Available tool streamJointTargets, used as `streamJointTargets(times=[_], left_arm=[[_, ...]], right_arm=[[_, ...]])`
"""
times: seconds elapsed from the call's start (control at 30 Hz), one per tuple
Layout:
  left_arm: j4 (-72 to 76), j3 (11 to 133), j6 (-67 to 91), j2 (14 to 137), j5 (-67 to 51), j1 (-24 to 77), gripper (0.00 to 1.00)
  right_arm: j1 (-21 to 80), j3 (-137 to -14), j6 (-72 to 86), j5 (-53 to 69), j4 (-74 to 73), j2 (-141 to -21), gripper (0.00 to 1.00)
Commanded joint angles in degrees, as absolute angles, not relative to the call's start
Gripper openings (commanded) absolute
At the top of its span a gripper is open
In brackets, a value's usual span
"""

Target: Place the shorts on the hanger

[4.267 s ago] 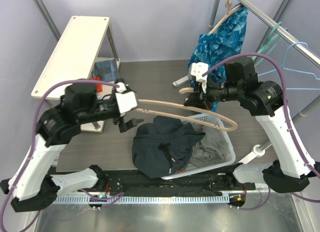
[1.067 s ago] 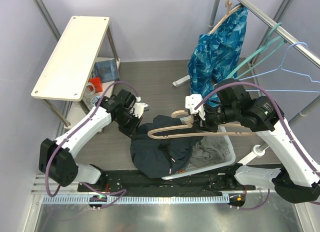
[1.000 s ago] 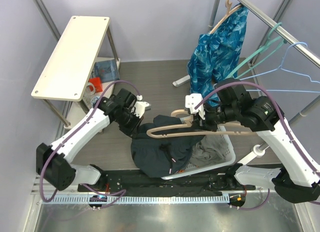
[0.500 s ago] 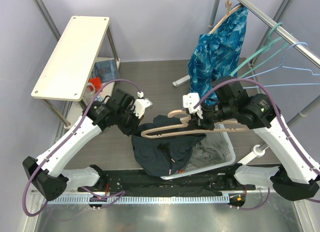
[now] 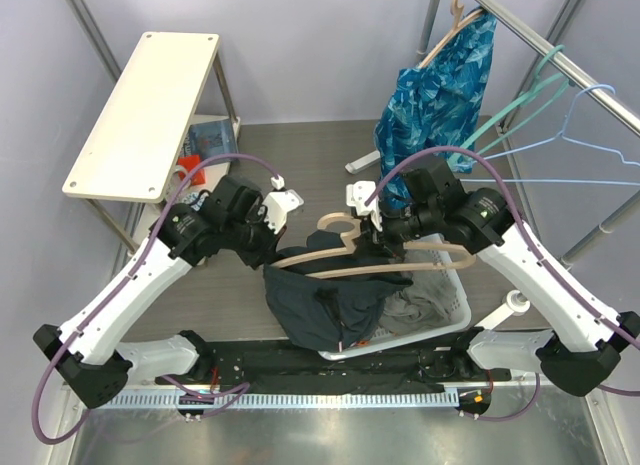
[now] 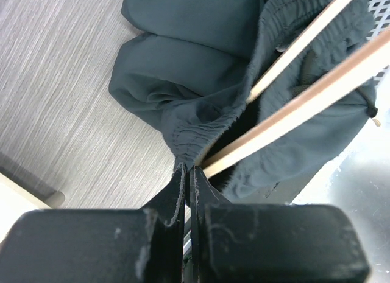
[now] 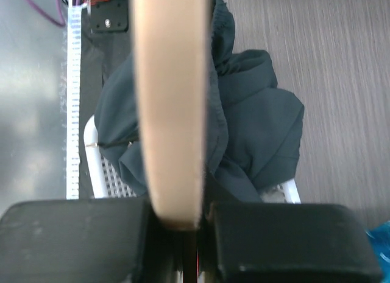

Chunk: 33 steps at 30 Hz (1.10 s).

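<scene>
The left gripper [image 6: 187, 172] is pinched on the waistband of the shorts [image 6: 183, 70]. The right gripper [image 7: 183, 225] clamps the hanger [image 7: 170, 100], whose arm sits inside the waist.

Pale lavender walls [image 5: 320, 45] under flat, even light; grey wood-grain floor [image 5: 300, 155]; cream-topped shelf unit [image 5: 145, 110] on metal legs at far left, its lower tier apparently holding small clutter; slanting metal clothes rail [image 5: 560, 60] upper right; brushed steel plate [image 5: 330, 435] along near edge.
</scene>
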State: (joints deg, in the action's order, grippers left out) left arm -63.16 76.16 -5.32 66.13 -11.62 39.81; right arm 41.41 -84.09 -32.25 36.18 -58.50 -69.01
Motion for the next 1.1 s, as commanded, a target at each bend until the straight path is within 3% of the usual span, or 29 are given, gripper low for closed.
streamJointTargets(times=[0.0, 0.33, 0.43, 0.47, 0.5, 0.6, 0.7, 0.83, 1.07], left_arm=[[-62.31, 79.80, -4.31, 64.95, -12.31, 40.43, 0.00], [-61.52, 84.37, -0.26, 68.46, -16.87, 40.61, 0.00], [-62.05, 84.20, -1.48, 68.47, -23.97, 40.69, 0.01], [-62.57, 84.20, -2.28, 68.21, -24.95, 40.61, 0.07], [-64.41, 84.29, -4.29, 67.51, -25.48, 40.61, 0.27], [-68.19, 86.30, -11.12, 65.40, -30.83, 36.76, 0.65], [-73.53, 89.29, -24.10, 63.90, -35.24, 29.28, 0.84], [-81.21, 90.71, -38.84, 63.99, -32.27, 27.77, 0.84], [-74.99, 80.52, -50.44, 59.77, -33.13, 27.69, 0.86]], right_arm=[[41.31, -80.17, -26.20, 39.11, -44.77, -67.68, 0.01], [41.49, -73.13, -16.88, 41.22, -29.55, -69.70, 0.01], [41.49, -69.18, -14.77, 41.13, -22.69, -68.21, 0.01], [41.57, -68.30, -14.68, 41.39, -21.54, -67.68, 0.01], [41.57, -66.81, -14.68, 41.66, -19.79, -66.63, 0.01], [41.57, -63.30, -14.50, 42.62, -16.28, -64.17, 0.01], [41.57, -60.74, -14.50, 44.12, -13.81, -62.76, 0.01], [41.57, -60.82, -17.75, 44.56, -15.20, -61.96, 0.01], [41.57, -63.19, -23.36, 46.84, -18.97, -61.96, 0.01]])
